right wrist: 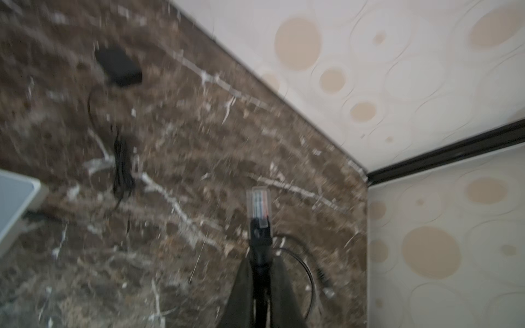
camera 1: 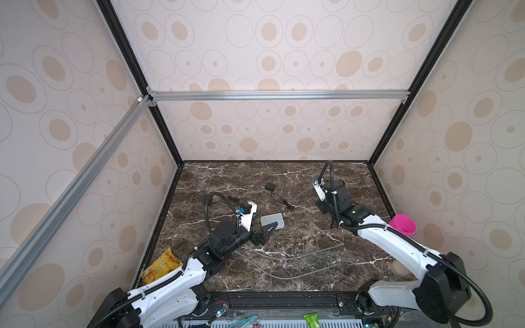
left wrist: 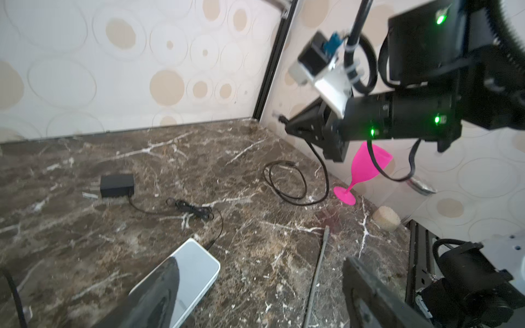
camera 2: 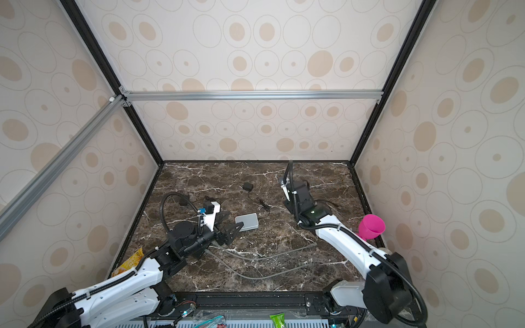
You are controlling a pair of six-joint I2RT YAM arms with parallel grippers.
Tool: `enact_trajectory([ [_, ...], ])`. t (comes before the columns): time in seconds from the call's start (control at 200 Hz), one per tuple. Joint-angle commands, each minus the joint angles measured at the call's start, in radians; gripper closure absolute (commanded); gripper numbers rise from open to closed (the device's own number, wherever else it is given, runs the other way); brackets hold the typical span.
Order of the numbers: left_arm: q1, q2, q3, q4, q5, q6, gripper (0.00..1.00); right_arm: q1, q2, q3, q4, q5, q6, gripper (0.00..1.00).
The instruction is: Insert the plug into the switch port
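Observation:
The switch [camera 1: 272,221] is a flat pale grey box lying mid-table, also seen in the left wrist view [left wrist: 196,272]. My left gripper [camera 1: 262,227] hangs open at its near left corner. One finger [left wrist: 159,289] overlaps the switch's top, and part of the switch and a grey cable show between the jaws. My right gripper [camera 1: 322,208] is raised at the right rear, shut on a black cable's boot. The clear plug [right wrist: 258,203] sticks out past its fingertips [right wrist: 250,284], pointing toward the table's far left. Its cable [left wrist: 287,181] droops into a loop on the table.
A black power adapter [camera 1: 269,186] lies behind the switch, its thin cord [left wrist: 196,211] running to it. Grey cables [camera 1: 295,257] lie across the front. A pink goblet [camera 1: 403,224] stands at the right wall. A yellow snack bag [camera 1: 162,265] sits front left.

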Motion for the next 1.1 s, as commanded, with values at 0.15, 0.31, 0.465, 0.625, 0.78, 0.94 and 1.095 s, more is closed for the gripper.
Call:
enact_trajectory([
  [0.15,0.067,0.325,0.201,-0.045,-0.023,-0.038,0.11,-0.006,-0.035,-0.050,-0.010,-0.159,0.161,1.00],
  [0.31,0.103,0.536,0.311,-0.023,0.000,0.010,0.14,-0.006,-0.088,-0.120,0.006,-0.226,0.217,1.00],
  [0.465,0.140,0.712,0.478,-0.124,0.149,0.051,0.17,-0.006,-0.123,-0.154,0.004,-0.250,0.230,1.00],
  [0.625,0.097,0.747,0.713,-0.525,0.082,0.274,0.02,-0.006,-0.178,-0.178,0.014,-0.256,0.234,1.00],
  [0.78,0.051,0.811,0.930,-0.943,-0.032,0.424,0.02,-0.006,-0.232,-0.201,0.032,-0.249,0.227,1.00],
  [0.94,-0.017,0.872,1.042,-1.203,-0.079,0.675,0.02,-0.006,-0.300,-0.234,0.042,-0.245,0.225,1.00],
  [1.095,-0.078,0.921,1.039,-1.232,-0.252,0.937,0.02,-0.006,-0.362,-0.257,0.045,-0.236,0.219,1.00],
])
